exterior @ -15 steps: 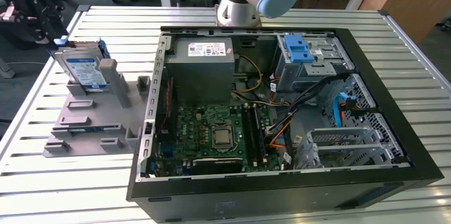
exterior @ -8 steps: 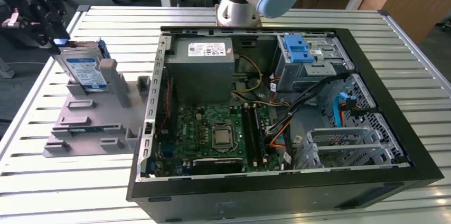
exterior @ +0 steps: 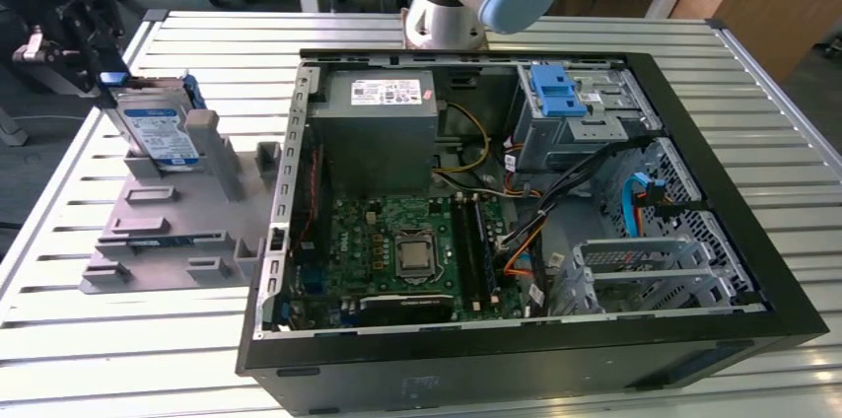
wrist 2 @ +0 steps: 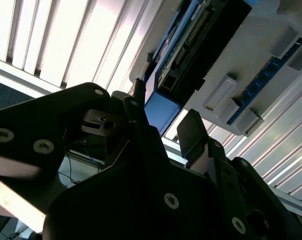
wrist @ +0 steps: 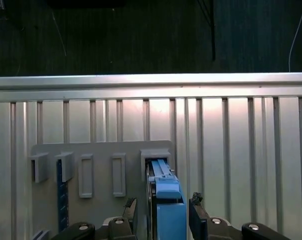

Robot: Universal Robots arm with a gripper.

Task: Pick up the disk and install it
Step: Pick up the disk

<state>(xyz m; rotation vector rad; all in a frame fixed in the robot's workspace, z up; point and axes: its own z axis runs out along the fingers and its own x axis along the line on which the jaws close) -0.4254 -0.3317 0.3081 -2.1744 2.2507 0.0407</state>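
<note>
Desk point(exterior: 132, 359) carries two things. Parts rack point(exterior: 172, 203) sits on the exterior view's left, with the open computer case point(exterior: 526, 379) just beside it on the right. Disk point(exterior: 158, 132) stands upright in the rack's far end slot. My pincer point(wrist: 163, 212) straddles it, one finger each side. Power supply point(exterior: 382, 132) lies inside the case, in the far corner nearest the rack.

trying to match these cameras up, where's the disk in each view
Exterior view: the disk stands on edge in the grey holder, to the exterior view's left of the computer case.
First wrist view: the disk's blue-framed edge sits between the open fingers of the gripper.
Second wrist view: the disk is seen edge-on beyond the fingers.
Shared landmark: the grey holder.
</note>
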